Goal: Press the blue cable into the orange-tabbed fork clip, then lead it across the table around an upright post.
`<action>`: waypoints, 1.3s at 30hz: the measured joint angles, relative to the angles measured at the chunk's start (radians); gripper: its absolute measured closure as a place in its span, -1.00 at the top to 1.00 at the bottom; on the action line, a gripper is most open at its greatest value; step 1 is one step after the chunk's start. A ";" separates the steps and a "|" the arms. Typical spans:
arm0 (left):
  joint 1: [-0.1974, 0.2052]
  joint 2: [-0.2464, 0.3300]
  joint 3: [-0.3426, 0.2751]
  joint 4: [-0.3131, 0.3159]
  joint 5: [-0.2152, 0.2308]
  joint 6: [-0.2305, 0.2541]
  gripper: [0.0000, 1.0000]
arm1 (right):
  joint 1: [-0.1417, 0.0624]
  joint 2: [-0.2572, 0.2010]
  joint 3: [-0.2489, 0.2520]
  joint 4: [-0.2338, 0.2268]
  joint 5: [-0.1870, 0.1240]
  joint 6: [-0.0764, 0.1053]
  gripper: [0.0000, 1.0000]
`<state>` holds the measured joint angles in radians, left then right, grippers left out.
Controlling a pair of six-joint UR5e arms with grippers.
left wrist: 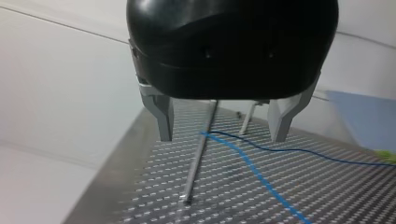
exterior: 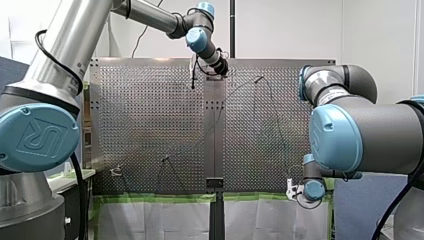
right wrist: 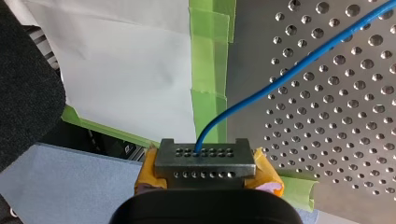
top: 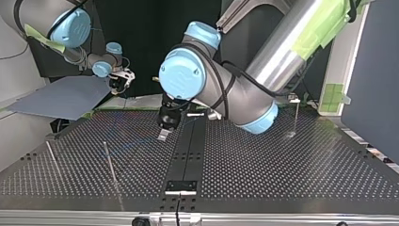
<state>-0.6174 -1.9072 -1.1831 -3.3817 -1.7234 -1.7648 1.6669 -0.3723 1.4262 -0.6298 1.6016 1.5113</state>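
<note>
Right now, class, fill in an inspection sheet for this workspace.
Surface: perforated table, bare metal.
Job's things: blue cable bends at an upright post; fork clip not made out.
Clutter: nothing seen.
Grippers: my left gripper open, post beyond its fingers; my right gripper shut on the blue cable.
Cables: black cable at the front view's left.
Surroundings: green tape, white paper at the table's edge.

Robotics lab: perforated metal table [top: 291,160], bare white wall [exterior: 285,30].
</note>
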 joint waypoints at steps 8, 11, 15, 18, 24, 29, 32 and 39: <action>0.002 0.079 -0.079 0.078 -0.068 -0.078 1.00 | 0.000 0.000 0.000 0.004 0.000 -0.001 -1.00; 0.002 0.110 -0.110 0.109 -0.085 -0.086 1.00 | 0.000 0.000 0.000 0.007 0.000 -0.001 -1.00; 0.003 0.152 -0.152 0.152 -0.091 -0.074 1.00 | 0.000 0.000 0.000 0.008 0.000 -0.002 -1.00; 0.003 0.181 -0.181 0.181 -0.092 -0.065 1.00 | 0.001 0.000 0.000 0.009 -0.001 -0.002 -1.00; 0.000 0.237 -0.237 0.236 -0.085 -0.053 1.00 | 0.004 0.000 0.000 0.010 -0.001 -0.002 -1.00; 0.000 0.293 -0.293 0.293 -0.082 -0.050 1.00 | 0.004 0.000 0.000 0.010 -0.002 -0.002 -1.00; -0.001 0.315 -0.326 0.325 -0.082 -0.047 1.00 | 0.006 0.000 0.000 0.010 -0.002 -0.002 -1.00; -0.001 0.338 -0.399 0.398 -0.082 -0.060 1.00 | 0.008 0.000 0.000 0.012 -0.002 -0.006 -1.00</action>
<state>-0.6186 -1.5688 -1.5821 -2.9835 -1.8051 -1.8251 1.6746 -0.3722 1.4260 -0.6179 1.6001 1.5051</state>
